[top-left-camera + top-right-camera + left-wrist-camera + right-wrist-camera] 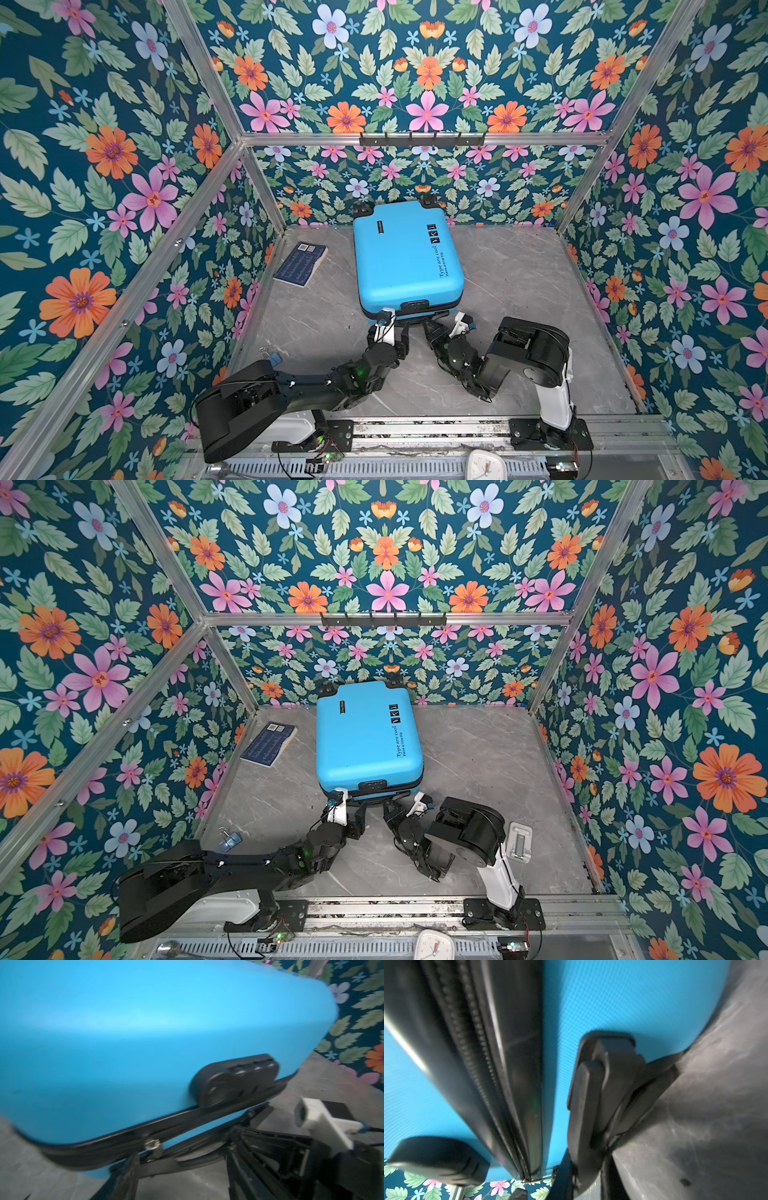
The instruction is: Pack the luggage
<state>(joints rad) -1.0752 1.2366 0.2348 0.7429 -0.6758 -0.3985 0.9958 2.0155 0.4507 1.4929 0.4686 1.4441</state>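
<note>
On the table point(519, 291) we see the luggage point(405, 253) lying flat and closed, mid-table, wheels point(362, 208) toward the back wall point(415, 174). At its near edge our left gripper point(390, 328) stands open, holding nothing. Beside it our right gripper point(600, 1076) touches that edge, jaws nearly together; whether they pinch anything, we cannot tell. A book point(301, 264) lies left of the luggage.
</note>
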